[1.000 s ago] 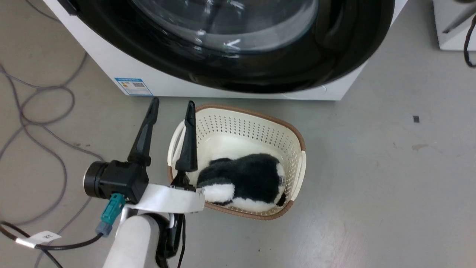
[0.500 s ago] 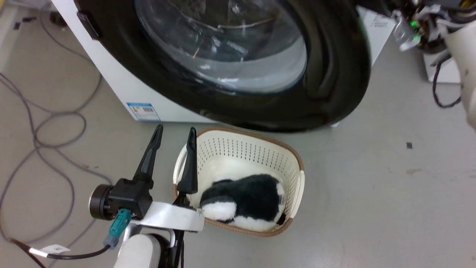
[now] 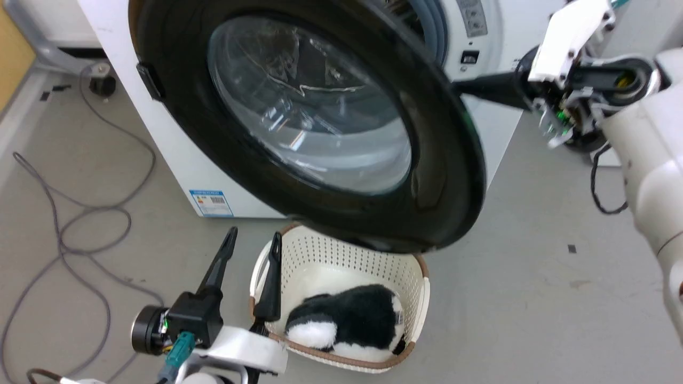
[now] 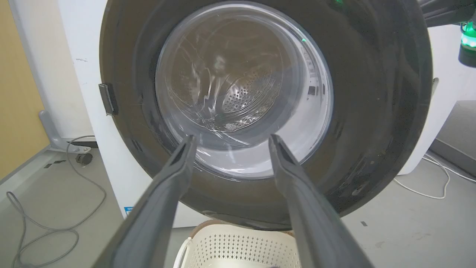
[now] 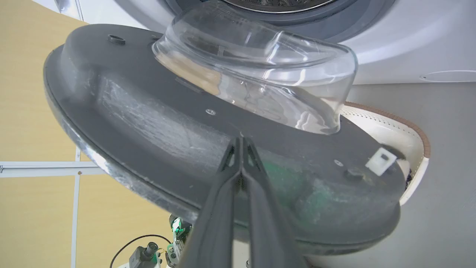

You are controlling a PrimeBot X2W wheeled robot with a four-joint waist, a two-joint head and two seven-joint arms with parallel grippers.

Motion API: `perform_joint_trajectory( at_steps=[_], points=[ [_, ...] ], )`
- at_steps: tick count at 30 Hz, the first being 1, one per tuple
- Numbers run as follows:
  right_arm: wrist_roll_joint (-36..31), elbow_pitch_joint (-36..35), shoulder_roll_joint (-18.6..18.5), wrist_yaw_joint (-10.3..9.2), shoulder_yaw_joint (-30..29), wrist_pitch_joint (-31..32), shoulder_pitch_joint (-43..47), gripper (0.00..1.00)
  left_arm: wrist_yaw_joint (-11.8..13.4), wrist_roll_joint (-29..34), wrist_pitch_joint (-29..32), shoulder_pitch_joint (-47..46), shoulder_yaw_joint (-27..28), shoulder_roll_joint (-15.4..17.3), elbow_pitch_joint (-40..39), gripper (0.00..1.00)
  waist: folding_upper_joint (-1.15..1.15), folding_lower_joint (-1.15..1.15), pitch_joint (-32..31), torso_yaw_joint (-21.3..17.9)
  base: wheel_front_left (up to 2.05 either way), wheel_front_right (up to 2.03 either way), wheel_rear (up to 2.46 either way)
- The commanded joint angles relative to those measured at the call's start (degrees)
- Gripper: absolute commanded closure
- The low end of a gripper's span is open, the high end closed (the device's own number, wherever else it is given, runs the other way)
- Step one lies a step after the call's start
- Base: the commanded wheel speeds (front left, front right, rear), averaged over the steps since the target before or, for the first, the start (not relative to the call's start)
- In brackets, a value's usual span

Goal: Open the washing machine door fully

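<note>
The washing machine door (image 3: 299, 122), glossy black with a bulging glass window, stands swung partly out from the white washing machine (image 3: 176, 160). In the right wrist view its grey inner face (image 5: 148, 123) and glass bowl (image 5: 260, 70) show, and my right gripper (image 5: 241, 139) is shut with its tips against that inner face. In the head view the right fingers (image 3: 488, 88) reach behind the door's right edge. My left gripper (image 3: 251, 242) is open and empty, low before the door (image 4: 372, 111), beside the basket.
A cream laundry basket (image 3: 421, 298) holding a black-and-white plush toy (image 3: 347, 320) sits on the floor under the door's lower edge. Grey cables (image 3: 80, 234) loop on the floor at the left. A yellow wall (image 3: 10, 48) lies far left.
The head camera has tilted up. The door has swung out from the machine, and my right arm has come into view behind its right edge. The left gripper stays open.
</note>
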Motion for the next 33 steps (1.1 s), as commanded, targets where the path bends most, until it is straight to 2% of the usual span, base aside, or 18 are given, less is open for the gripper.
perform_joint_trajectory(
  at_steps=[1,11,21,33],
  points=[
    [0.4,-1.2,0.8,0.06,0.1,0.6,2.6,1.0,-0.5,0.4,-0.3,1.2,0.3,0.1,0.4,0.0,0.0,0.0,-1.1,0.0,0.0,0.0,0.0],
    [2.6,-9.6,0.9,0.06,-0.8,3.7,11.1,1.0,-1.6,1.4,-0.3,3.9,1.0,0.1,2.1,0.0,0.0,0.0,-3.6,0.5,0.0,0.0,0.0],
    [4.6,-17.8,0.6,0.06,-1.3,7.0,17.2,1.0,-1.7,1.5,-0.3,4.7,1.4,0.1,2.5,0.0,0.0,0.0,-4.7,1.0,0.0,0.0,0.0],
    [6.3,-32.4,3.0,0.06,1.0,9.8,26.1,1.0,-1.9,2.1,-0.3,5.5,1.9,0.1,3.0,0.0,0.0,0.0,-4.2,1.3,0.0,0.0,0.0]
  ],
)
